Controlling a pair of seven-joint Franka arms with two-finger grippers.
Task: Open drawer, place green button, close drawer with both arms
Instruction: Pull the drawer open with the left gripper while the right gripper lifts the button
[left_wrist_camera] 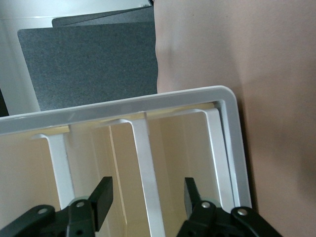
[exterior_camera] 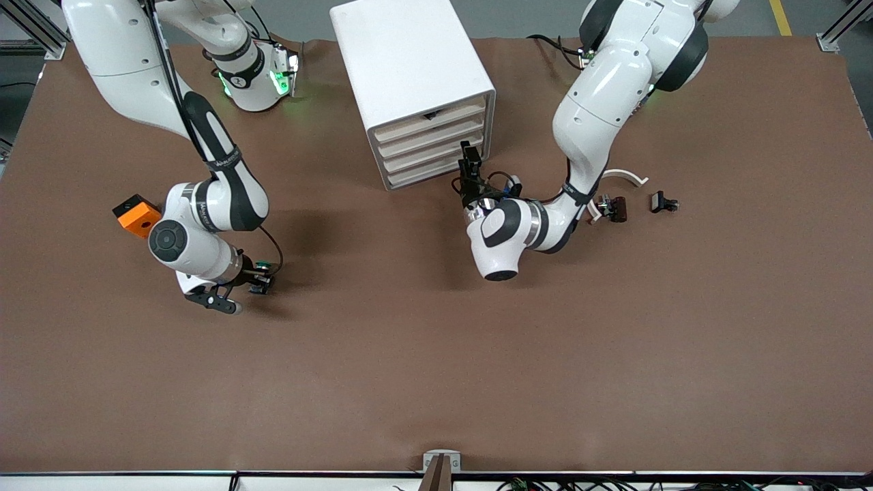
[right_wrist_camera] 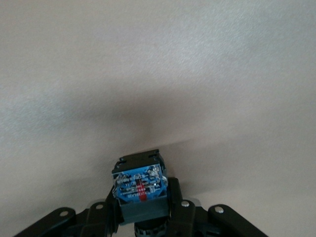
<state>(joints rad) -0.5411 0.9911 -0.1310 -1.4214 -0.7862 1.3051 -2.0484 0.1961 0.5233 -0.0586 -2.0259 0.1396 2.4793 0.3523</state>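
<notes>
The button point(right_wrist_camera: 139, 190) shows its dark squarish body with a blue face and a small red mark, pinched in the right tool point(exterior_camera: 261, 281) over bare brown tabletop point(exterior_camera: 436, 354) toward the right arm's end. The drawer point(exterior_camera: 424, 170), a shallow white tray with a pale beige front edge, sits closed among four alike in the white cabinet point(exterior_camera: 409, 61), low in the stack; the top one shows a dark gap. An orange cube point(exterior_camera: 137, 215) lies beside the right arm's wrist, and toward the left arm's end lie a white curved piece point(exterior_camera: 625, 175) and two small black pieces point(exterior_camera: 663, 202), well apart from the cabinet. The left tool point(exterior_camera: 469, 158) is in front of the drawer fronts at the cabinet's corner; its wrist view shows its fingers point(left_wrist_camera: 102, 200) spread wide, holding nothing. The right tool is closed on the button.
</notes>
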